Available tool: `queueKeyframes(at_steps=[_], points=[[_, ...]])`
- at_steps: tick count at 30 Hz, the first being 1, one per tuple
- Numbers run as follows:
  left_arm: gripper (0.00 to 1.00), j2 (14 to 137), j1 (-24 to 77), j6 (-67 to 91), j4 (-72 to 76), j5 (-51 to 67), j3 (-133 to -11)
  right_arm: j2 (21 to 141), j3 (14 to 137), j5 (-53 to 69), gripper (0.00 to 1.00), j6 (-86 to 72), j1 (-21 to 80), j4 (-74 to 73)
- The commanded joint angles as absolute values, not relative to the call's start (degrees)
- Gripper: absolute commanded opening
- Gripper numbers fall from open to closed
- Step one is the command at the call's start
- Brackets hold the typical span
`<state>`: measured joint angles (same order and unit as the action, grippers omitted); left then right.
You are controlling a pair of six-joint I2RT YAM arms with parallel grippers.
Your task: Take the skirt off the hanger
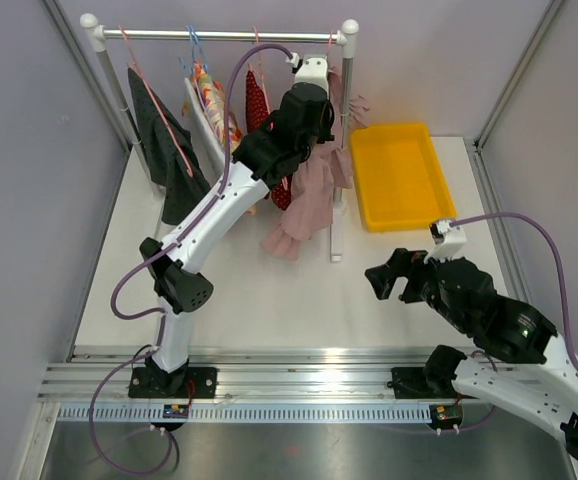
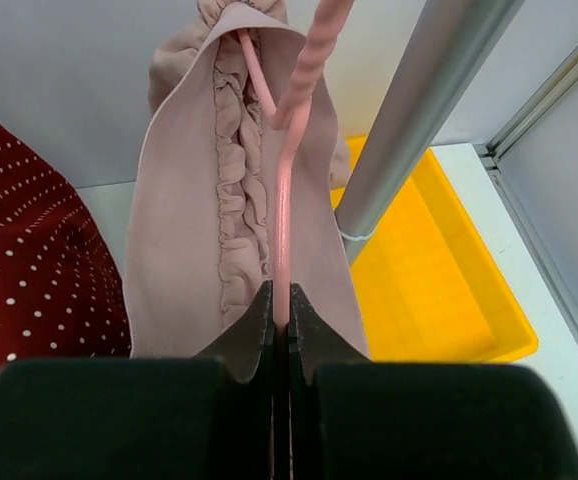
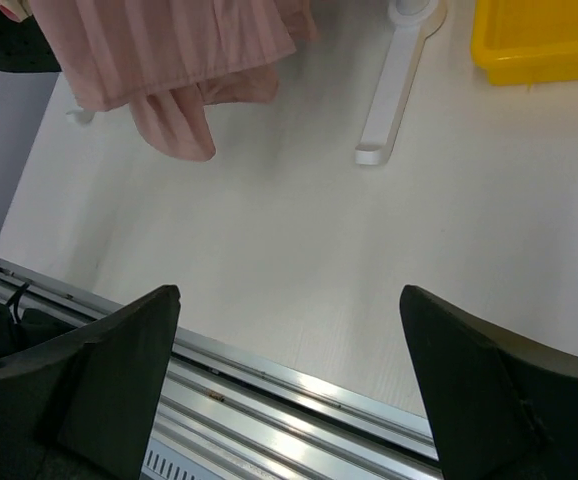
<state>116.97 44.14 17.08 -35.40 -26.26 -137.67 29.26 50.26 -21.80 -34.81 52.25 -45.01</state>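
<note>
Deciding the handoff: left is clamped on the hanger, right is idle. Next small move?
Probably move the right gripper toward the skirt hem. The left gripper is shut on the pink hanger, the skirt hangs on it, and the right is open, well clear.

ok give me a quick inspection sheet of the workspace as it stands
surface: white table, clean where visible
job's things: pink skirt hanging on pink hanger at the rack
clutter: yellow tray, empty; dark grey garment and red dotted garment on rack
grippers: left gripper shut on pink hanger; right gripper open above table, empty
cables: purple cable looping off each arm
surroundings: grey walls around
</note>
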Motion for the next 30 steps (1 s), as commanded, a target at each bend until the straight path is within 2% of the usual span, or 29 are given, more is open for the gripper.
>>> queueKeyframes(at_steps=[1, 7, 10, 15, 21, 23, 26, 27, 30], points=[[0.0, 109.3, 44.6, 16.9, -31.2, -28.7, -138.5, 40.3, 58.8, -21.6, 1.0, -28.8, 52.6, -38.9], [0.0, 105.7, 45.5, 16.8, -31.5, -30.1, -139.4, 64.6, 82.2, -19.3, 0.99, -22.9, 52.7, -37.6], [0.0, 104.9, 45.6, 17.3, -32.7, -30.1, -140.0, 70.7, 92.0, -17.4, 1.0, -23.0, 52.7, -34.6], [0.0, 103.7, 45.5, 18.2, -33.7, -29.7, -139.5, 76.2, 95.2, -16.3, 1.0, -26.2, 53.0, -30.0], [0.0, 103.4, 45.6, 21.0, -33.2, -28.3, -139.1, 78.3, 92.4, -15.7, 0.99, -29.7, 55.1, -25.4], [0.0, 103.1, 45.5, 22.3, -33.3, -27.2, -138.7, 78.5, 91.4, -17.3, 0.95, -29.1, 56.5, -24.2], [0.0, 101.2, 45.5, 24.8, -32.0, -25.6, -135.8, 78.1, 89.4, -19.2, 0.61, -28.3, 57.2, -20.9], [0.0, 100.6, 45.6, 25.4, -31.6, -25.5, -134.1, 77.8, 88.4, -19.6, 0.36, -28.3, 57.3, -20.6], [0.0, 99.4, 45.5, 25.2, -31.0, -25.6, -133.2, 76.5, 86.1, -20.3, 0.0, -28.5, 57.7, -20.1]])
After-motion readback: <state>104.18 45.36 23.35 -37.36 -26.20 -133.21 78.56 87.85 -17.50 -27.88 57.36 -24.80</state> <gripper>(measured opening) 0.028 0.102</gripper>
